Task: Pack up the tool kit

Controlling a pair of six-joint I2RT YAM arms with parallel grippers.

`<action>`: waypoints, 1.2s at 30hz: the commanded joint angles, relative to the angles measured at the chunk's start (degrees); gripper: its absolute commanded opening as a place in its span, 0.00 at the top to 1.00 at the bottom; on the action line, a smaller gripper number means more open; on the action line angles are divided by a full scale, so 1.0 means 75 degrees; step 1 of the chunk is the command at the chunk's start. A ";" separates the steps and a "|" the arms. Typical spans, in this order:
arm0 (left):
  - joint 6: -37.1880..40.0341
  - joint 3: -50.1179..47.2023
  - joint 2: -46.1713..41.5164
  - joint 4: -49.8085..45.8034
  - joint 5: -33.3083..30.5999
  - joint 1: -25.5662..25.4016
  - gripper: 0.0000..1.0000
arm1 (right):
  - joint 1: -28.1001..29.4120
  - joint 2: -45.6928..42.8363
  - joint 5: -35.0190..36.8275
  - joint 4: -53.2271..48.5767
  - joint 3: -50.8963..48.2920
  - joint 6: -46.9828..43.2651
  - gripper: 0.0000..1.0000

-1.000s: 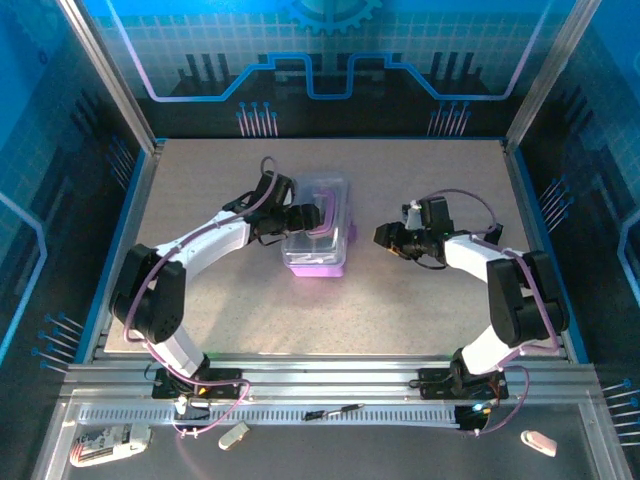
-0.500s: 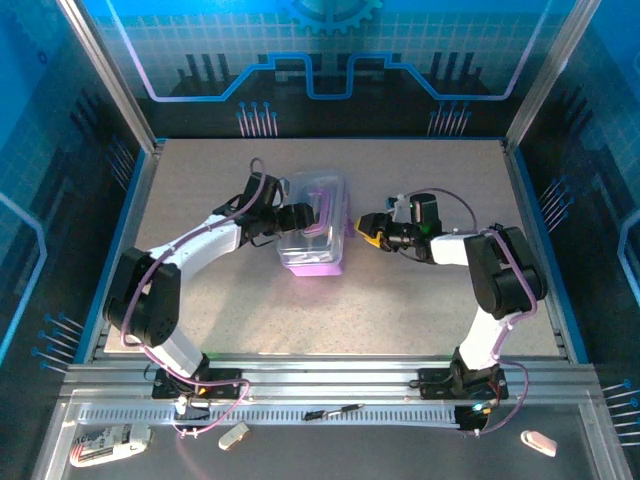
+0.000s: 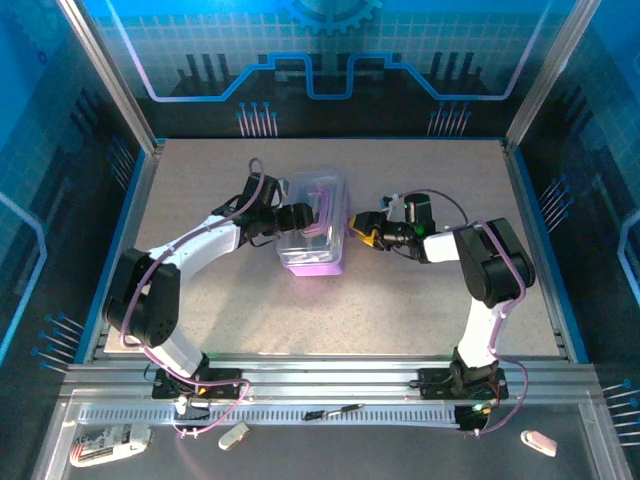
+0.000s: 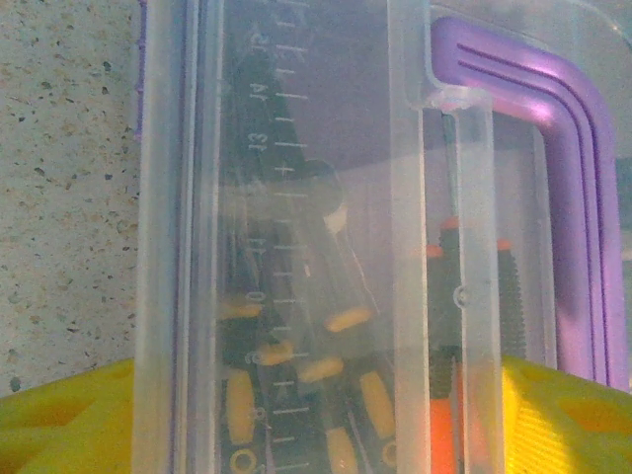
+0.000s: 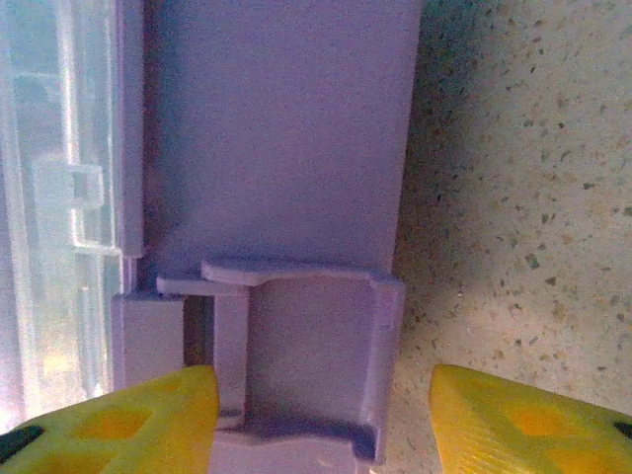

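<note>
The tool kit (image 3: 318,237) lies mid-table, a purple base under a shut clear lid (image 4: 296,148) with a purple handle (image 4: 578,197). Yellow-and-black screwdrivers (image 4: 336,321) and an orange-handled one (image 4: 446,375) show through the lid. My left gripper (image 3: 292,217) hangs over the case's left part, its yellow fingertips (image 4: 59,420) part-closed and gripping it. My right gripper (image 3: 360,230) is up against the case's right side. Its jaws stand open either side of the purple latch (image 5: 296,355), the left fingertip (image 5: 109,420) by the lid seam and the right one over bare table.
Blue panels and metal posts wall in the speckled table (image 3: 400,300). Below the arm bases, a slotted rail carries a thin black tool (image 3: 335,411). White objects (image 3: 105,443) (image 3: 538,442) lie on the front ledge.
My right gripper has moved left, from well clear of the case to right against its side. My left gripper stayed at the case's left edge. The case stayed put.
</note>
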 commanded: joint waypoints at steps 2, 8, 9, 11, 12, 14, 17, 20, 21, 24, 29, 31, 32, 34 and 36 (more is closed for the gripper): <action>-0.0134 -0.0655 0.0466 -0.1224 -0.0240 0.0121 0.29 | 0.0113 0.0219 -0.0264 0.0987 0.0057 0.0576 0.41; -0.0115 -0.0622 0.0489 -0.1246 -0.0183 0.0124 0.29 | 0.0149 0.0172 -0.0212 0.1333 -0.0087 0.0847 0.41; -0.0113 -0.0614 0.0483 -0.1249 -0.0177 0.0122 0.29 | 0.0152 0.0184 -0.0258 0.1447 -0.0109 0.0915 0.41; -0.0094 -0.0591 0.0486 -0.1255 -0.0194 0.0124 0.29 | 0.0140 0.0184 -0.0300 0.1618 -0.0172 0.1062 0.42; -0.0086 -0.0578 0.0488 -0.1278 -0.0188 0.0121 0.29 | 0.0141 0.0164 -0.0303 0.1676 -0.0196 0.1100 0.41; -0.0086 -0.0564 0.0490 -0.1285 -0.0177 0.0128 0.29 | 0.0115 0.0077 -0.0356 0.1754 -0.0266 0.1172 0.42; -0.0076 -0.0579 0.0501 -0.1282 -0.0215 0.0123 0.29 | 0.0047 -0.0156 -0.0379 0.1772 -0.0420 0.1189 0.43; -0.0063 -0.0573 0.0512 -0.1279 -0.0241 0.0121 0.29 | 0.0040 -0.0354 -0.0441 0.1791 -0.0472 0.1237 0.45; -0.0057 -0.0565 0.0523 -0.1278 -0.0251 0.0120 0.29 | 0.0036 -0.0414 -0.0452 0.1769 -0.0461 0.1237 0.45; -0.0051 -0.0504 0.0580 -0.1327 -0.0234 0.0123 0.29 | 0.0038 -0.0584 -0.0442 0.1552 -0.0406 0.1206 0.46; -0.0051 -0.0518 0.0615 -0.1329 -0.0224 0.0122 0.29 | 0.0015 -0.0874 -0.0403 0.1271 -0.0368 0.1056 0.47; -0.0028 -0.0506 0.0632 -0.1347 -0.0252 0.0110 0.29 | 0.0014 -0.0944 -0.0421 0.1172 -0.0337 0.1021 0.48; -0.0010 -0.0491 0.0639 -0.1374 -0.0273 0.0107 0.29 | 0.0008 -0.0961 -0.0455 0.1171 -0.0338 0.1026 0.48; 0.0008 -0.0466 0.0652 -0.1416 -0.0325 0.0099 0.29 | -0.0009 -0.1051 -0.0435 0.1096 -0.0334 0.0992 0.49; 0.0013 -0.0436 0.0676 -0.1469 -0.0353 0.0092 0.29 | -0.0006 -0.1135 -0.0409 0.0992 -0.0343 0.0937 0.49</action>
